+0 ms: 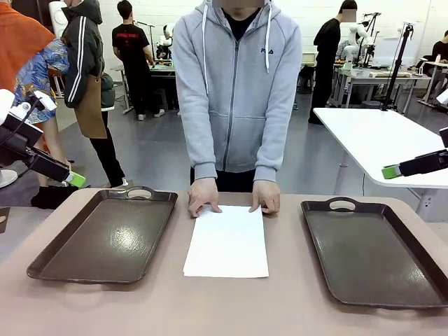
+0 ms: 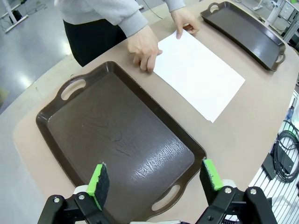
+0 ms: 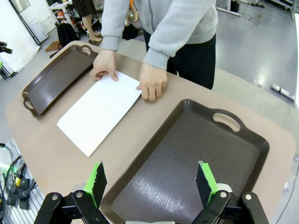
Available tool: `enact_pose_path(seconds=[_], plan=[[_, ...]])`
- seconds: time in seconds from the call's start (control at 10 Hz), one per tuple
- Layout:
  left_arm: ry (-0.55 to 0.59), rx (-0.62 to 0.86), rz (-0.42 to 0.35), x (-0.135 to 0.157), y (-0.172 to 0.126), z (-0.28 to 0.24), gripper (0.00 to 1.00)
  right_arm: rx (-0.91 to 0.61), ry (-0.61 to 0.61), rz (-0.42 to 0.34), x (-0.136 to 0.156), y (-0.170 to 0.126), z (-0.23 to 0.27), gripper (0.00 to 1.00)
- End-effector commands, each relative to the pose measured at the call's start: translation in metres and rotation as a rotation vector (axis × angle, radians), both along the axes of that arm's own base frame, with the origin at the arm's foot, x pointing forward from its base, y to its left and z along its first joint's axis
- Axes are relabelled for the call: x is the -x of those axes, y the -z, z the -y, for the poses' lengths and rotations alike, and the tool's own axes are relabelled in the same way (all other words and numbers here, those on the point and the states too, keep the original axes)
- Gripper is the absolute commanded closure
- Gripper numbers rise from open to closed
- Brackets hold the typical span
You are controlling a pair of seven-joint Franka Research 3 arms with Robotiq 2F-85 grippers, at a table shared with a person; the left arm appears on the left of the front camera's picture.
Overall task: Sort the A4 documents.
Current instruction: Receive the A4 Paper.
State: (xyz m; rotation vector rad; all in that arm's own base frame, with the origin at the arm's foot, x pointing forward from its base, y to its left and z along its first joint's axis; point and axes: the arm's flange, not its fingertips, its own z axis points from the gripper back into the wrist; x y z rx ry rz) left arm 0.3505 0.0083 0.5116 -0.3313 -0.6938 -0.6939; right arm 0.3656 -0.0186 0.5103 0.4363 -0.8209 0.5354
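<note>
Two grippers, and you have both spread wide. Your left gripper (image 2: pixel 156 179) points down toward the near end of the left tray (image 2: pixel 117 135), with its green pads (image 2: pixel 99 179) well apart and gripping nothing. In the front view it sits raised beside the table's left edge. Your right gripper (image 3: pixel 152 182) points the same way at the near end of the right tray (image 3: pixel 196 149), jaws just as wide, also gripping nothing.

Both trays are dark brown with cut-out handles at their short ends. They lie flat on the tan table (image 1: pixel 287 301), one at each side. Between them, touching neither, lie the A4 documents (image 1: pixel 227 241): white, blank and flat on the table, with the long side running from you toward the far edge. You cannot tell how many sheets are there.

Across the table stands a person (image 1: pixel 236 91) in a grey zip hoodie. One hand (image 1: pixel 203 198) rests on the paper's far corner nearer the left tray, and the other hand (image 1: pixel 267 197) on the far corner nearer the right tray.
</note>
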Motion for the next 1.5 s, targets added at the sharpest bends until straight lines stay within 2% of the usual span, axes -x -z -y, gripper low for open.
enact_pose_path(seconds=[0.0,1.4], plan=[[0.005,0.005,-0.002,0.0001,0.0006,0.0001,0.0,-0.011,-0.003,-0.006,-0.001,0.0013,-0.0022,0.0],[0.005,0.005,-0.002,0.0001,0.0006,0.0001,0.0,-0.011,-0.003,-0.006,-0.001,0.0013,-0.0022,0.0]])
